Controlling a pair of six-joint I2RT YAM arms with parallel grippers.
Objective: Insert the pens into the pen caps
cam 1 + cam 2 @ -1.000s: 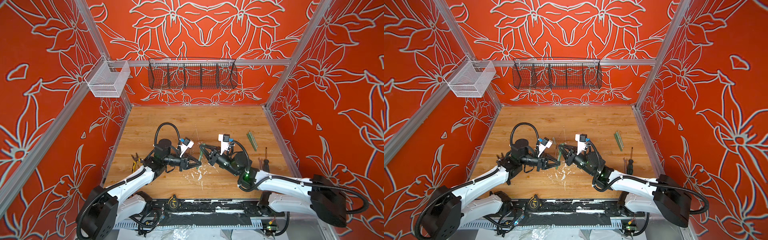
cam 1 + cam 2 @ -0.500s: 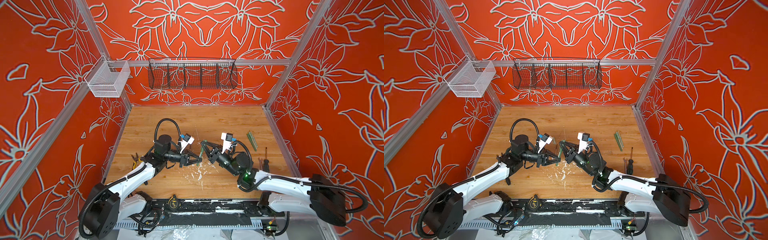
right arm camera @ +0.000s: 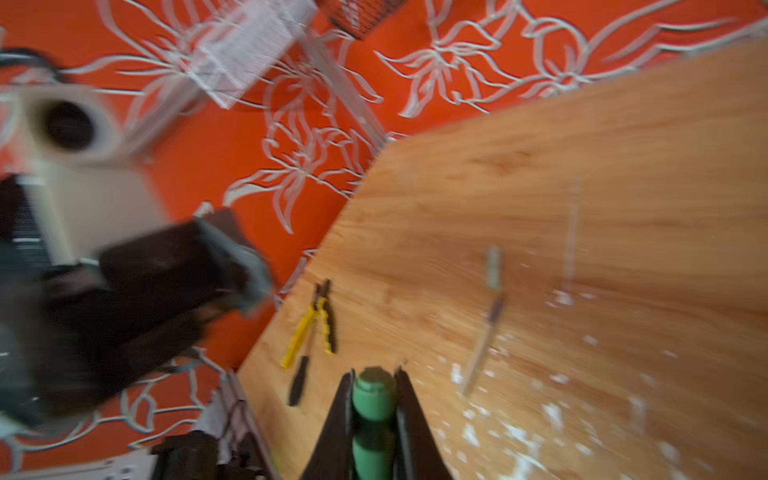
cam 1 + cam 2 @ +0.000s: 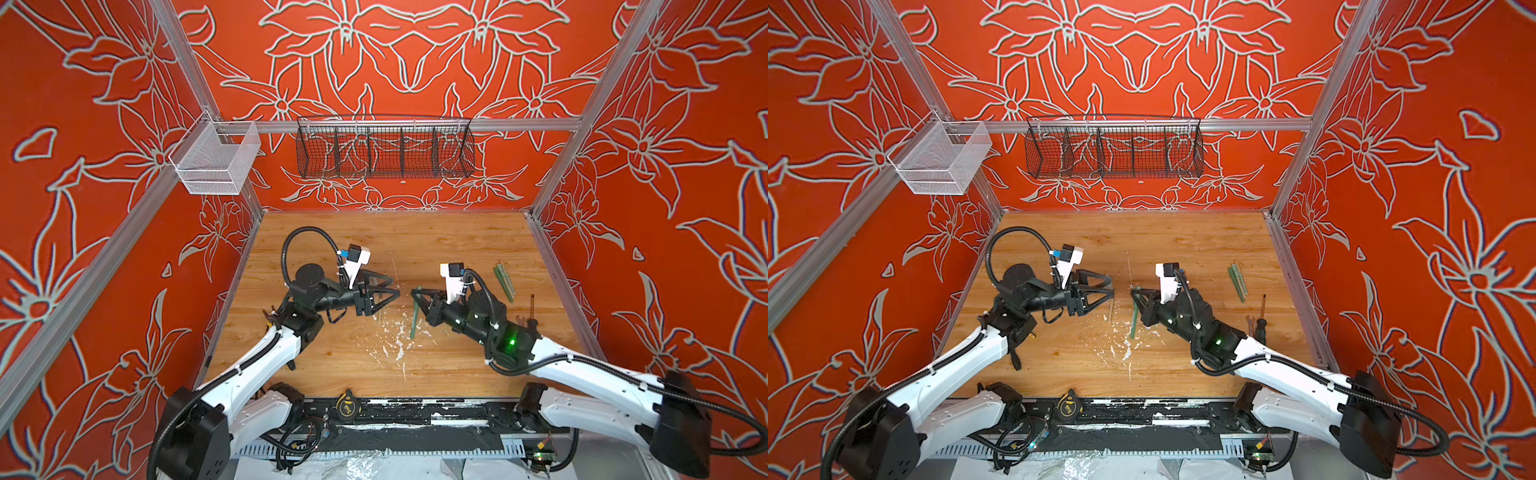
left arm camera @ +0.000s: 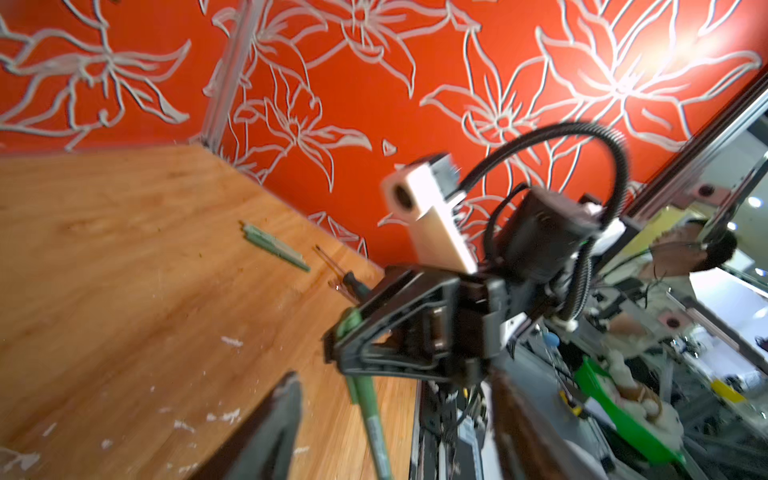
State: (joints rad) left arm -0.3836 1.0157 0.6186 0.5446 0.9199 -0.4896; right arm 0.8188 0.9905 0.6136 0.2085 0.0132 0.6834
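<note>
Right end effector (image 4: 417, 293) grips a green pen (image 4: 414, 320) by its upper end near table (image 4: 457, 232) centre. The left end effector (image 4: 394, 287), at its 9 o'clock, gapes empty. We judge such an end grip lets the pen pivot or slip.

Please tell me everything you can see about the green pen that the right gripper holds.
The green pen is a thin stick, plastic by its look, with a brighter, rounded upper end and a green shaft. The right gripper is shut on it near that end. It hangs almost upright over the wooden table. Whether its lower tip touches the wood, I cannot tell.
</note>
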